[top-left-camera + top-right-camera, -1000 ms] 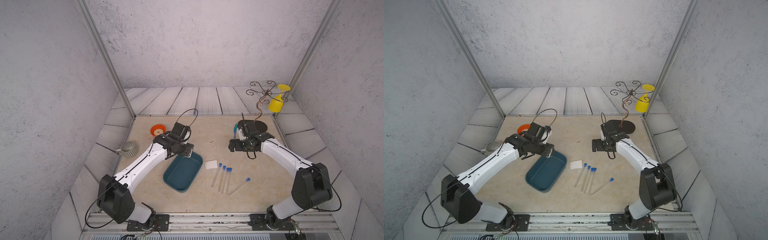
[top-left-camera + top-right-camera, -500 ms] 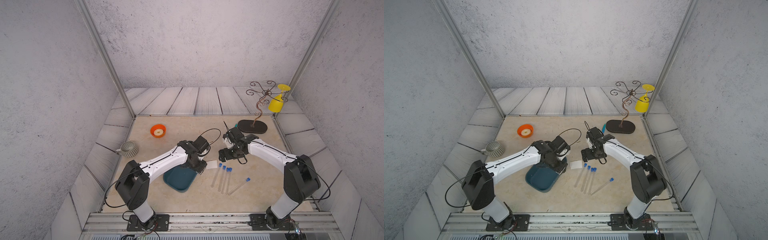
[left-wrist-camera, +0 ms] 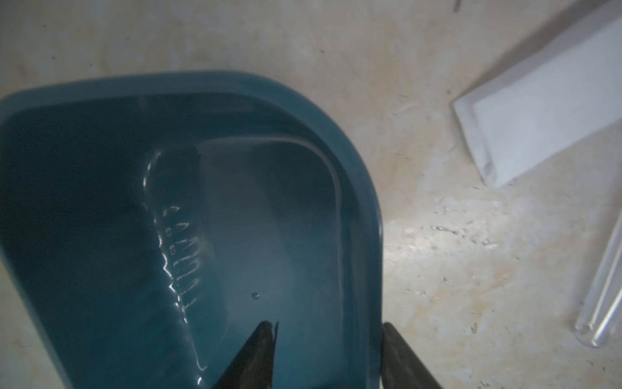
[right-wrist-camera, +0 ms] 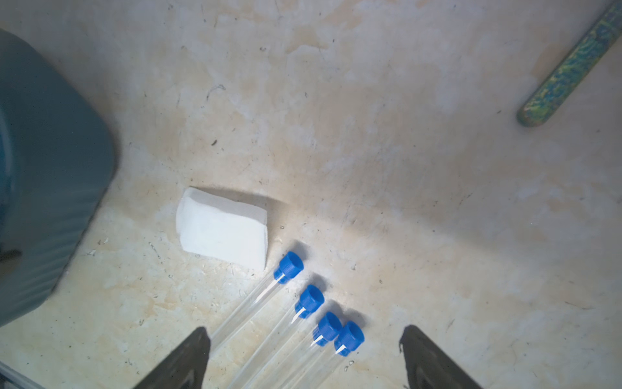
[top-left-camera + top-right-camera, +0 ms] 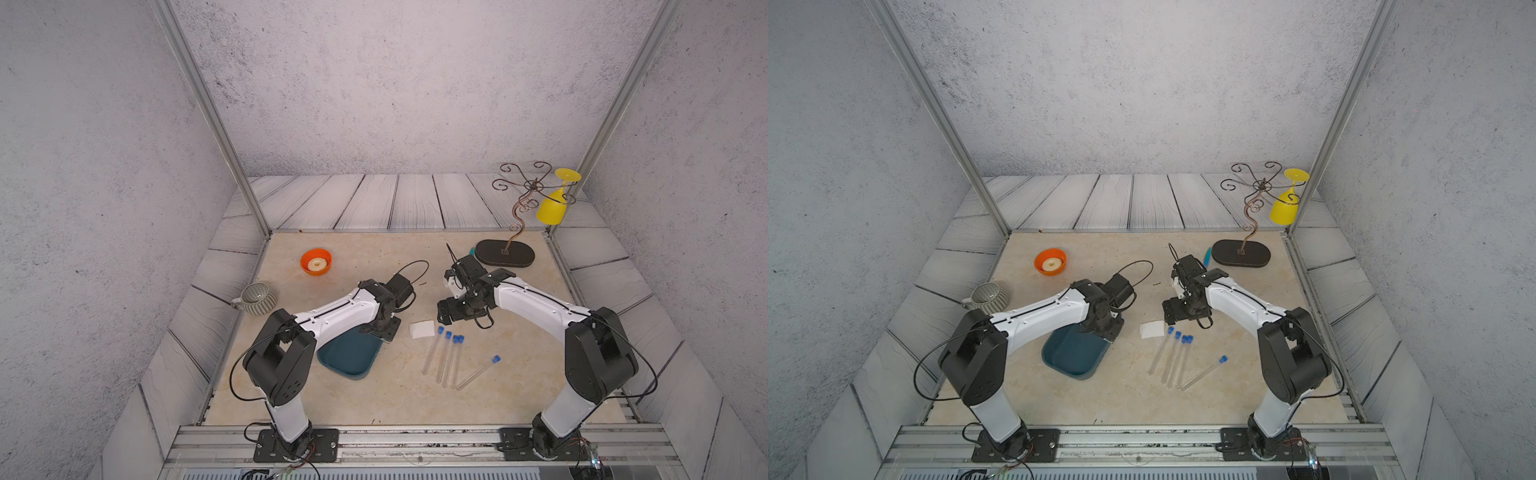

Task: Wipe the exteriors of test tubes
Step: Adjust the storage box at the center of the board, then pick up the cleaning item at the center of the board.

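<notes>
Several clear test tubes [image 5: 444, 358] with blue caps lie side by side on the beige table, one more test tube [image 5: 478, 371] a little apart; they show in both top views [image 5: 1170, 358]. A white folded wipe [image 5: 422, 329] lies beside their caps. My right gripper [image 4: 304, 333] hangs open above the capped ends [image 4: 336, 331], touching nothing. My left gripper [image 3: 326, 328] is open astride the wall of the teal tray [image 3: 363, 188], one finger inside and one outside. The tubes' rounded ends [image 3: 602, 303] show in the left wrist view.
An orange bowl [image 5: 316, 262] and a grey ribbed mug [image 5: 257, 298] sit at the far left. A wire stand [image 5: 505, 253] with a yellow glass [image 5: 552, 208] stands at the back right. A teal-blue utensil [image 4: 568, 74] lies near it.
My left arm came down over the tray to its corner near the wipe, its jaws narrowing. My right arm came forward from near the stand to over the tubes' caps.
</notes>
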Tool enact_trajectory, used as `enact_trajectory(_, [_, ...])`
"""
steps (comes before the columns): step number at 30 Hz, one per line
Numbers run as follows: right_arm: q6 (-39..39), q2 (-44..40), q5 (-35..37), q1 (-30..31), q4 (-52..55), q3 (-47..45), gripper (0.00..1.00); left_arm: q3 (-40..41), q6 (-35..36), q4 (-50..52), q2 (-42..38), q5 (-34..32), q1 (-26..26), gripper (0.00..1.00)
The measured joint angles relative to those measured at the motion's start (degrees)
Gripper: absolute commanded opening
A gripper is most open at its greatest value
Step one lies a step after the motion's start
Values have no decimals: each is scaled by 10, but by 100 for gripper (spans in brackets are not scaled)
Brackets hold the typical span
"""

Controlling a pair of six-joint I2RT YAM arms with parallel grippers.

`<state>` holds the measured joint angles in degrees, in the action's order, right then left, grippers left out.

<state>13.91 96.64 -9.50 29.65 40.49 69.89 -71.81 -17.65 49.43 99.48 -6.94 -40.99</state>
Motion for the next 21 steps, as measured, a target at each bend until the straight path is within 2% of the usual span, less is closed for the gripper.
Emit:
enact_trajectory(4, [-8,33,-4,21,10,20,90,1,-3,1,-26,-9,38,60])
enact_trajectory(9, [-22,94,5,66,25,83,90,-13,-11,14,-86,-15,38,62])
enact_trajectory(21, [-32,215,63,116,26,170,73,-33,-48,46,-194,-65,37,61])
